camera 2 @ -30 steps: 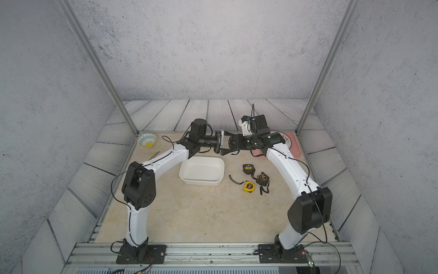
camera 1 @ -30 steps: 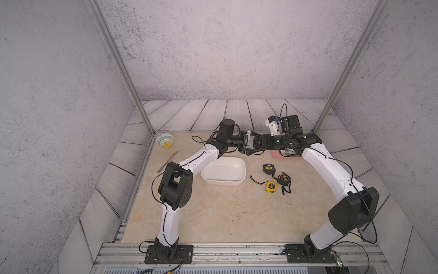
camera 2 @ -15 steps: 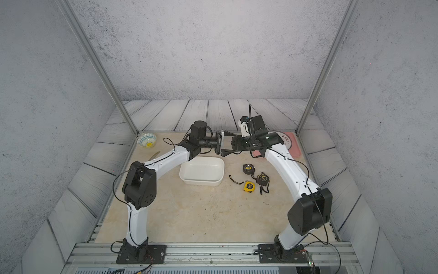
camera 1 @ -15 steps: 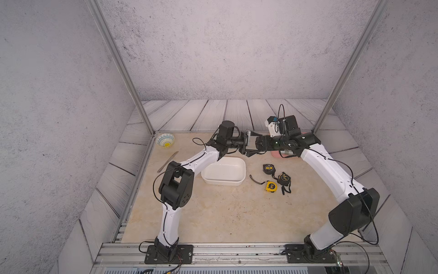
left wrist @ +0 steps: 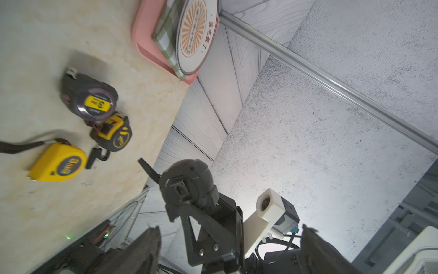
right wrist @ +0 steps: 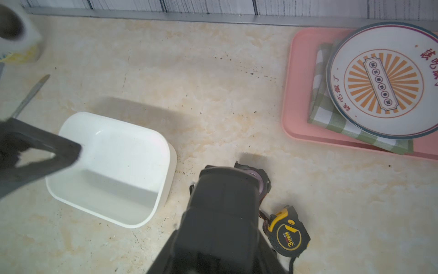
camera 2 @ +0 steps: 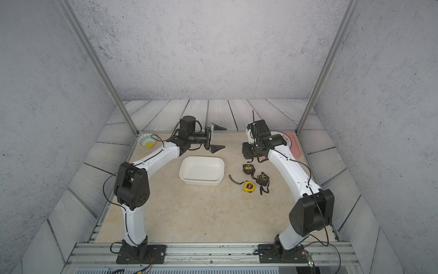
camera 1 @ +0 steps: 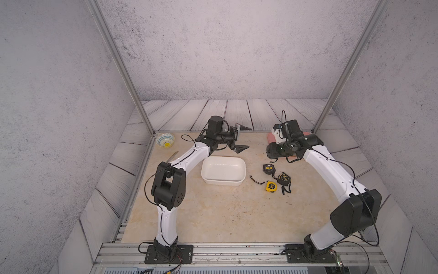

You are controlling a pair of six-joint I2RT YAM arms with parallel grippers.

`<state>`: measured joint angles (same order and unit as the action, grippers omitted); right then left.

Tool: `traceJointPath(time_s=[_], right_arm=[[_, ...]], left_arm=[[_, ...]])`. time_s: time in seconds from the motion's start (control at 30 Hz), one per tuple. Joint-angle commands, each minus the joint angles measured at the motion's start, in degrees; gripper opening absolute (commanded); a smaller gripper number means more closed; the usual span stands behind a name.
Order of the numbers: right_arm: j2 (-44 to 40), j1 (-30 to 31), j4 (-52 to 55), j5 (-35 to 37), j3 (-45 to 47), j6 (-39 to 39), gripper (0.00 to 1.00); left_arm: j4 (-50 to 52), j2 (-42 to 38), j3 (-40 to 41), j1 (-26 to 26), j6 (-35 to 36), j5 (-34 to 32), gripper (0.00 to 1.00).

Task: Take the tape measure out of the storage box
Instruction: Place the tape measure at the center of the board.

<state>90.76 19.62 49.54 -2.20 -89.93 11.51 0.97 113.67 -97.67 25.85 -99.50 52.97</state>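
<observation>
I am watching the left end effector (camera 1: 248,137) hanging wide open, empty, behind the storage box (camera 1: 222,182); the right end effector (camera 1: 273,152) is gripping a dark tape measure (left wrist: 189,182) in midair, outside the box, near 3 others (camera 1: 283,178) lying on the table (camera 1: 225,213).

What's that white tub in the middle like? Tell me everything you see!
The white rounded-rectangular tub looks like smooth plastic, with low walls, rounded corners, a thick rim and no lid. It sits upright and empty on the beige marbled tabletop, near its middle. Nothing else touches it.
</observation>
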Motion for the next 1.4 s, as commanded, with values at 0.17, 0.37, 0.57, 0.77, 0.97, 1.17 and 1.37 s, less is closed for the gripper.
traceJointPath(time_s=[0.17,0.37,0.57,0.77,0.97,1.17,1.37], right_arm=[[1.07,2.77,6.13,17.6,2.65,-3.93,0.0],[3.6,7.63,10.2,29.52,0.83,-1.46,0.0],[3.96,14.84,13.4,34.01,4.81,2.17,0.0],[2.64,17.33,12.96,37.62,10.6,3.7,0.0],[6.01,24.2,11.49,41.01,13.81,3.72,0.0],[11.54,30.08,8.91,44.25,14.69,3.43,0.0],[14.42,31.94,4.05,45.23,17.24,4.41,0.0]], left_arm=[[31.18,-6.12,-7.92,-8.39,27.29,-6.77,0.92],[41.03,-6.61,-12.46,-8.71,34.29,-11.04,0.9],[46.46,-9.4,-13.7,-8.8,38.8,-15.62,0.89],[49.97,-12.33,-13.27,-9.4,42.91,-17.27,0.88],[51.65,-16.72,-10.53,-9.85,45.84,-16.67,0.87],[51.91,-20.81,-6.35,-10.64,47.13,-16.85,0.87],[52.33,-23.5,-3.88,-10.9,47.83,-17.58,0.86]])
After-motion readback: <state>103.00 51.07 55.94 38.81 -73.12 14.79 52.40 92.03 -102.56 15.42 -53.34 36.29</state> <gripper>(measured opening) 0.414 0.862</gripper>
